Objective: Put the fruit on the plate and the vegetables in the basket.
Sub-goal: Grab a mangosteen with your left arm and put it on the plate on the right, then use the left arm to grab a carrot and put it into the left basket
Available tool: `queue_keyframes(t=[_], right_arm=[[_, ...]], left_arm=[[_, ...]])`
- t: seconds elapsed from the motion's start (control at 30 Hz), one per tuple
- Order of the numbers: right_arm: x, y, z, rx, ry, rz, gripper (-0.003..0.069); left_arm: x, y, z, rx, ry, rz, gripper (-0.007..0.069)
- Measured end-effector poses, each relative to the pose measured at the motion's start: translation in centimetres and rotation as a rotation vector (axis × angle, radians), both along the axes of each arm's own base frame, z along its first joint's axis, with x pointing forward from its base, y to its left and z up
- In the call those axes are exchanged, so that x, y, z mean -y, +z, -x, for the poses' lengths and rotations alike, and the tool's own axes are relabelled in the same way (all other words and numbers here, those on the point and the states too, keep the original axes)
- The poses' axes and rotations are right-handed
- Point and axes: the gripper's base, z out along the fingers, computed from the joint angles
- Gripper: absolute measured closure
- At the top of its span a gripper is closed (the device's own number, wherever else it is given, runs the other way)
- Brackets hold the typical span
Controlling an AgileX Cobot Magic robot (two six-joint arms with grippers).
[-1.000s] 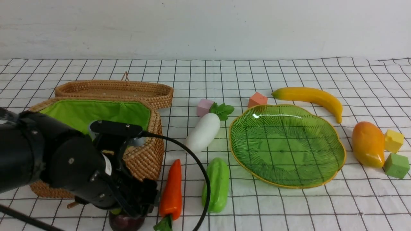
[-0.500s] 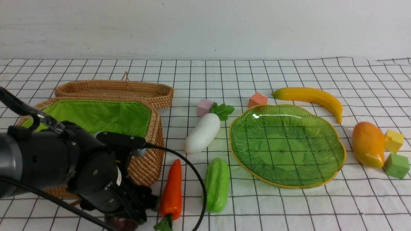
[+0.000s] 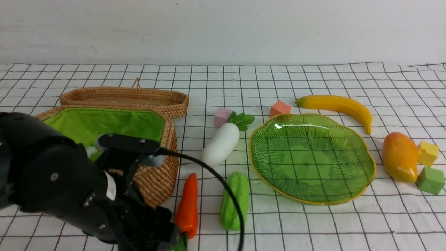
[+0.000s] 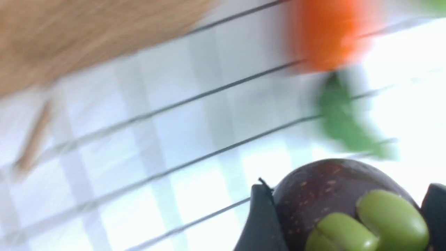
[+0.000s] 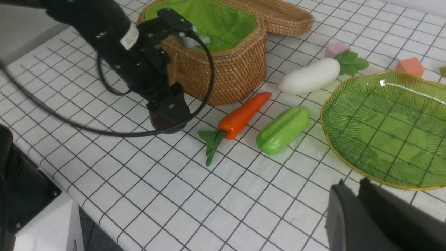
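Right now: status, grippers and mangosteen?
Left gripper shut on mangosteen, low by the basket. Right gripper shut, empty. Carrot and gourd lie between mangosteen and plate.

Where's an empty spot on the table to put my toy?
Widest bare cloth: the near strip in front of the plate, and the far strip between the wall and the lid and banana. The plate is empty. Crowded: between basket and plate, with radish, carrot, gourd and the left hand holding the mangosteen; also by the mango and cubes.
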Motion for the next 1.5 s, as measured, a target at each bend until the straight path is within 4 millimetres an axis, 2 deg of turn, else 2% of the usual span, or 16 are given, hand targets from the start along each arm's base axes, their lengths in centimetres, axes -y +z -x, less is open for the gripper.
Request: queue_keyframes(t=[0.1, 0.2, 0.23, 0.3, 0.43, 0.5, 0.53, 0.63, 0.77, 1.0, 1.1, 1.2, 1.3, 1.37, 1.4, 1.5], right_arm=[[0.3, 0.0, -0.4, -0.024, -0.071, -0.032, 0.0578], [0.8, -0.2, -0.9, -0.076, -0.163, -0.060, 0.0573], [0.8, -0.3, -0.9, -0.079, -0.170, -0.061, 0.0573], [1.5, -0.6, -1.2, -0.117, -0.265, -0.055, 0.0571], [2.0, -0.9, -1.3, -0.144, -0.329, -0.024, 0.0571], [2.3, -1.2, -1.2, -0.167, -0.350, -0.006, 0.0571], [2.3, -1.2, -1.2, -0.167, -0.351, -0.005, 0.0571], [2.3, -1.2, -1.2, -0.161, -0.345, 0.003, 0.0571], [2.2, -1.2, -1.1, -0.154, -0.337, 0.005, 0.0571], [2.2, -1.2, -1.1, -0.143, -0.325, 0.021, 0.0564], [2.2, -1.1, -1.1, -0.142, -0.321, 0.021, 0.0561], [2.2, -1.1, -1.1, -0.135, -0.311, 0.030, 0.0560], [2.0, -1.1, -1.0, -0.133, -0.297, 0.028, 0.0560], [2.0, -1.1, -1.0, -0.134, -0.293, 0.025, 0.0560], [2.0, -1.1, -1.0, -0.134, -0.293, 0.025, 0.0560], [2.0, -1.1, -1.0, -0.127, -0.283, 0.033, 0.0560]], left_arm=[[3.1, 2.5, 0.0, 0.163, -0.168, 0.102, 0.0103], [6.6, 3.4, -1.7, 0.282, -0.272, 0.160, 0.0103], [6.7, 3.7, -1.8, 0.297, -0.278, 0.165, 0.0103], [10.3, 2.9, -4.8, 0.328, -0.330, 0.175, 0.0103], [13.7, 1.6, -7.9, 0.343, -0.383, 0.166, 0.0103], [16.8, 0.0, -10.8, 0.351, -0.427, 0.160, 0.0103], [16.9, 0.4, -10.9, 0.362, -0.428, 0.166, 0.0103], [20.2, -2.6, -14.1, 0.346, -0.459, 0.147, 0.0103], [22.1, -4.4, -16.0, 0.353, -0.469, 0.143, 0.0103], [22.9, -5.9, -17.2, 0.348, -0.462, 0.140, 0.0002], [22.8, -5.2, -17.0, 0.343, -0.469, 0.138, -0.0039], [22.0, -2.5, -15.9, 0.301, -0.484, 0.133, -0.0022], [20.7, 1.3, -14.4, 0.245, -0.459, 0.153, 0.0067], [18.9, 4.9, -12.6, 0.187, -0.418, 0.143, 0.0211], [18.7, 5.2, -12.5, 0.181, -0.414, 0.140, 0.0226], [15.5, 9.3, -9.9, 0.102, -0.333, 0.071, 0.0529]])
